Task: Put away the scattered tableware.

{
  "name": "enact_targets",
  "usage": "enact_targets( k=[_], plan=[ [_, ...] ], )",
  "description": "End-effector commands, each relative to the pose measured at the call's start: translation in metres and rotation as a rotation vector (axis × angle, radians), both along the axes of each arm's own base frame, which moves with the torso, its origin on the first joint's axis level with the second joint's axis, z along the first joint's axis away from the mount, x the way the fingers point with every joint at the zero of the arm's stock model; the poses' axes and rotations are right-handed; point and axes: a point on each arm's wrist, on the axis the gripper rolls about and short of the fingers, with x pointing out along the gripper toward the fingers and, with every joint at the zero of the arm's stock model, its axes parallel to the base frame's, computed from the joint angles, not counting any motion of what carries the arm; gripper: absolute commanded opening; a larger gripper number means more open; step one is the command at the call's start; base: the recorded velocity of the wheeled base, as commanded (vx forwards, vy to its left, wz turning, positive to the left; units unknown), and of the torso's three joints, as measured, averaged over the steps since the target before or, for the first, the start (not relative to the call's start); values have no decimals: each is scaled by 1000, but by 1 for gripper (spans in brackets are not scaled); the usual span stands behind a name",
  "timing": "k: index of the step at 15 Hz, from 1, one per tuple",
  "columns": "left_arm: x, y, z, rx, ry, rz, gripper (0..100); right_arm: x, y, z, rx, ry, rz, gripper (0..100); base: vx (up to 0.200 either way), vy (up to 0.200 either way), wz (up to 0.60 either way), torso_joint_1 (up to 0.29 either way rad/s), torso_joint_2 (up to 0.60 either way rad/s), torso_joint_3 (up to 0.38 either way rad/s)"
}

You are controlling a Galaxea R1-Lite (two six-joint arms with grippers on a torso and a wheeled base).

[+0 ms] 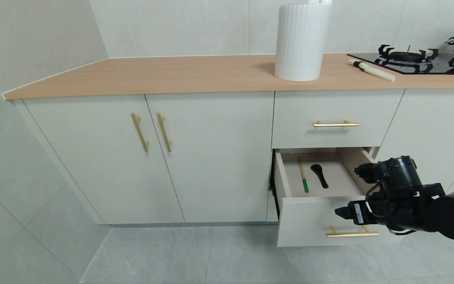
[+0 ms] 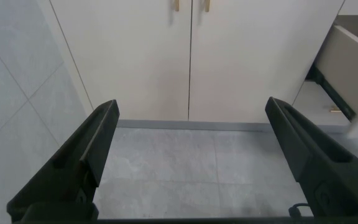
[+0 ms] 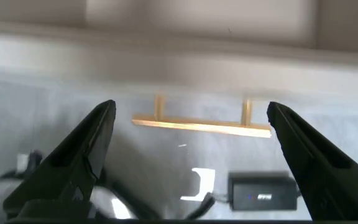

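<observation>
While my right gripper (image 3: 190, 109) hangs wide open and empty just before the handle (image 3: 201, 126) of the open drawer (image 1: 306, 221), chopsticks (image 1: 303, 174) and a black spoon (image 1: 319, 175) lie apart inside it. Left gripper (image 2: 191, 102) likewise spread wide, holding nothing.

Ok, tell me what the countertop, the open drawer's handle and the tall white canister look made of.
Countertop: wood or wood-look laminate, matte; faint grain, even tan.
Open drawer's handle: metal, brass-coloured finish; thin bar on two posts.
Tall white canister: glazed ceramic or glossy plastic, can't tell which; ribbed wall, bright highlights on top.
</observation>
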Motion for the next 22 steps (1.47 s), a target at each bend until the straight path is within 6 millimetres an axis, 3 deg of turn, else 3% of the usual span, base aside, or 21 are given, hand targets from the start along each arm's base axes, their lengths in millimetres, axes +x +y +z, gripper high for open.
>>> enact_targets(
  k=[1,3,11,20,22],
  plan=[
    [0,0,0,0,0,1,100,28,0,-13,-11,11,-15,100,0,0,0,0,0,0],
    [0,0,0,0,0,1,100,57,3,-14,-3,-30,-24,100,0,0,0,0,0,0],
    [0,0,0,0,0,1,100,138,2,-30,27,-140,-76,100,0,0,0,0,0,0],
    [0,0,0,0,0,1,100,174,-2,-49,59,-398,-152,100,0,0,0,0,0,0],
    [0,0,0,0,0,1,100,190,0,-53,75,-465,-231,100,0,0,0,0,0,0]
  ],
)
